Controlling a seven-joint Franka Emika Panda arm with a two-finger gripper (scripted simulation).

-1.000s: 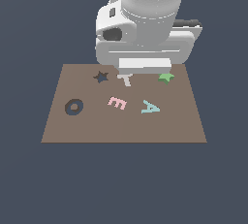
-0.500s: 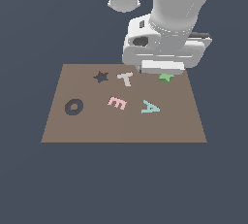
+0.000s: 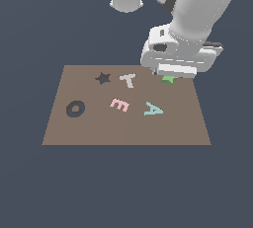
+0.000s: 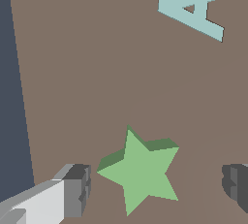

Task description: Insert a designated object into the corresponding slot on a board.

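The green star (image 4: 143,172) lies flat on the brown board (image 4: 87,63). In the exterior view only a bit of the star (image 3: 168,80) shows under the gripper body, at the board's far right. The board (image 3: 99,128) also bears the dark star-shaped slot (image 3: 103,78) at the far left-centre. My gripper (image 4: 157,186) is open, one finger (image 4: 77,189) on each side of the star, apart from it. In the exterior view one fingertip shows at the left below the hand; the other is hidden.
A teal letter A (image 3: 153,108) (image 4: 198,12), a pink letter E (image 3: 119,104) and a whitish letter T (image 3: 128,79) lie on the board. A dark ring-shaped O cut-out (image 3: 75,108) sits near the exterior view's left. The board's edge (image 4: 17,97) runs close to the star.
The arm has moved toward the exterior view's right and lowered over the green star. The star and the letters have not moved.
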